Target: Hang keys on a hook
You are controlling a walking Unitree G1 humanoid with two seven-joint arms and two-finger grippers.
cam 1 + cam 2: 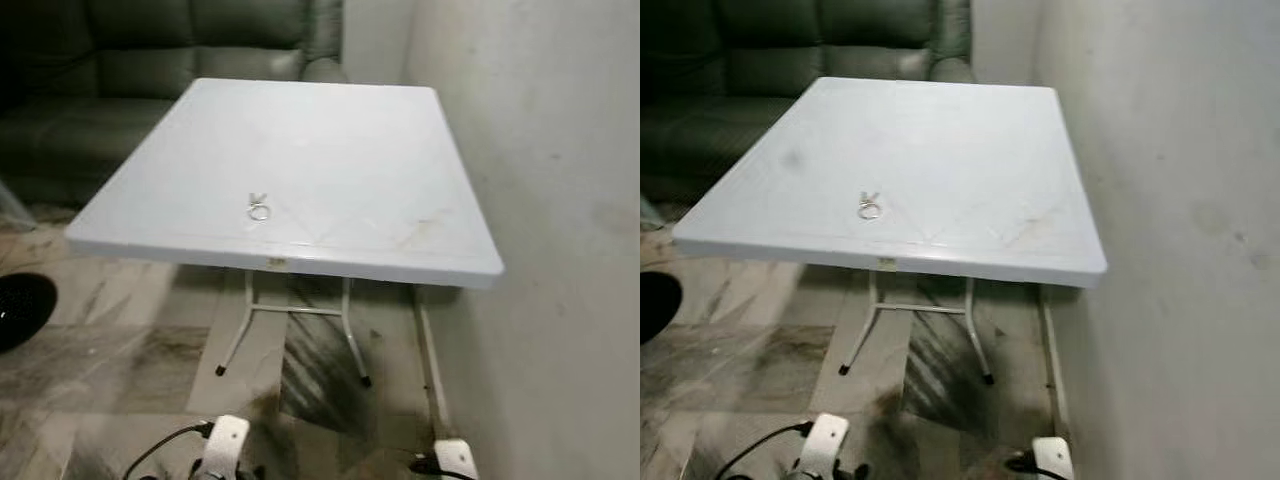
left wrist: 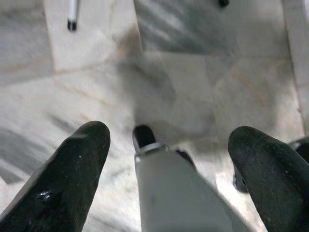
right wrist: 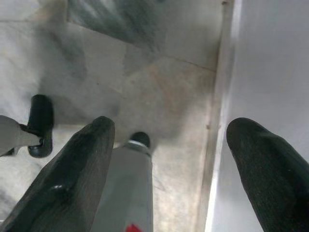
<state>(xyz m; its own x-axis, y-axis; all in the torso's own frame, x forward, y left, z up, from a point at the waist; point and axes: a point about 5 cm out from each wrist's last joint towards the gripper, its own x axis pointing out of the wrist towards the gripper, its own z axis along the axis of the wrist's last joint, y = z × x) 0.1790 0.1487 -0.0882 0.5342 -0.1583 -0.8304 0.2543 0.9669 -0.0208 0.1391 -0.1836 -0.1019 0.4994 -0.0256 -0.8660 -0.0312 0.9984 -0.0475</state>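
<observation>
A small set of keys on a metal ring [image 1: 259, 208] lies on the white folding table [image 1: 340, 130], near its front edge and left of centre. Both arms hang low, well below the tabletop and short of the table. In the left wrist view my left gripper [image 2: 169, 140] is open, its black fingers [image 2: 72, 169] spread over the marble floor. The right wrist view has my right gripper [image 3: 171, 128] open too, pointing down at the floor beside the wall, nothing between its fingers [image 3: 77, 174].
A pale wall [image 1: 560, 200] runs close along the table's right side. A dark green sofa [image 1: 150, 60] stands behind the table. The table's white metal legs [image 1: 295, 330] stand on marble floor. A black round object [image 1: 20, 305] lies on the floor at the left.
</observation>
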